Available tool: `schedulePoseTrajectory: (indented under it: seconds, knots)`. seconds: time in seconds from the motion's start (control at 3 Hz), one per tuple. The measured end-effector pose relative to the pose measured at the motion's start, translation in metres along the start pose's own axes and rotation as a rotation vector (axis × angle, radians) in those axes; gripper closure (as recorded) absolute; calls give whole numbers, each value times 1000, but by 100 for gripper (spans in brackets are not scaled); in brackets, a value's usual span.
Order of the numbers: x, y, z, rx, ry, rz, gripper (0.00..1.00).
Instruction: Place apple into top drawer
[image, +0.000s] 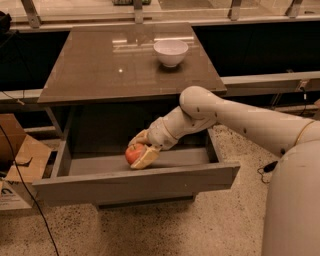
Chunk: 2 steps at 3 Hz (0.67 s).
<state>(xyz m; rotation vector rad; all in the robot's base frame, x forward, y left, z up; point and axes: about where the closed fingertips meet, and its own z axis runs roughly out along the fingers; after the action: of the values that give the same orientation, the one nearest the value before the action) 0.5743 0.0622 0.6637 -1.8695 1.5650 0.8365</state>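
The top drawer (135, 185) is pulled open below the glossy brown cabinet top. The red-orange apple (134, 153) is inside the drawer, near its middle, low over the drawer floor. My gripper (140, 150) reaches down into the drawer from the right and its tan fingers (145, 158) are part open around the apple. I cannot tell whether the apple rests on the drawer floor.
A white bowl (171, 52) stands on the cabinet top (100, 65) at the back right. A cardboard box (20, 165) and a black cable lie on the floor at the left. My white arm (250, 125) spans the drawer's right side.
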Motion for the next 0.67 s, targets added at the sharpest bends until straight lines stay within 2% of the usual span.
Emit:
schedulePoseTrajectory:
  seconds: [0.33, 0.67]
  knots:
    - [-3, -1, -3, 3, -3, 3, 68]
    - [-2, -9, -2, 28, -19, 1, 100]
